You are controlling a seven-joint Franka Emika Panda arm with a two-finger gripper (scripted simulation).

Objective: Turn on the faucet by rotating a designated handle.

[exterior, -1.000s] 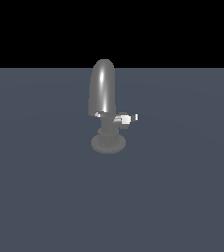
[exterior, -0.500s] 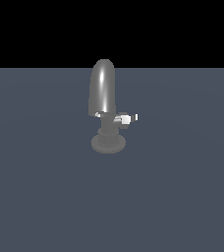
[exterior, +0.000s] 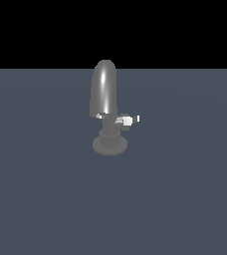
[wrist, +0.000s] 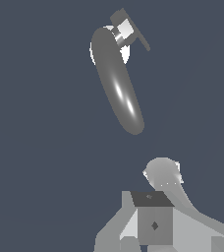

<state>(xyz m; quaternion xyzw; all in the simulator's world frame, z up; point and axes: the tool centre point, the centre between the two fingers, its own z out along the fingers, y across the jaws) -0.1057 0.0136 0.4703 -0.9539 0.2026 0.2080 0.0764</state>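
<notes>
Faucet (exterior: 105,102) upright mid-tabletop (exterior: 46,199); handle (exterior: 128,120) juts toward exterior view's right, free to push. Gripper (wrist: 155,231) well apart in wrist view, nothing touching it; jaw opening cannot tell.

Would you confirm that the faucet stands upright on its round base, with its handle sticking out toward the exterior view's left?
Not quite. The faucet does stand upright on its round base, but the handle sticks out from the neck toward the exterior view's right, not its left. The exterior view shows this plainly, with the white tip at the handle's outer end.
</notes>
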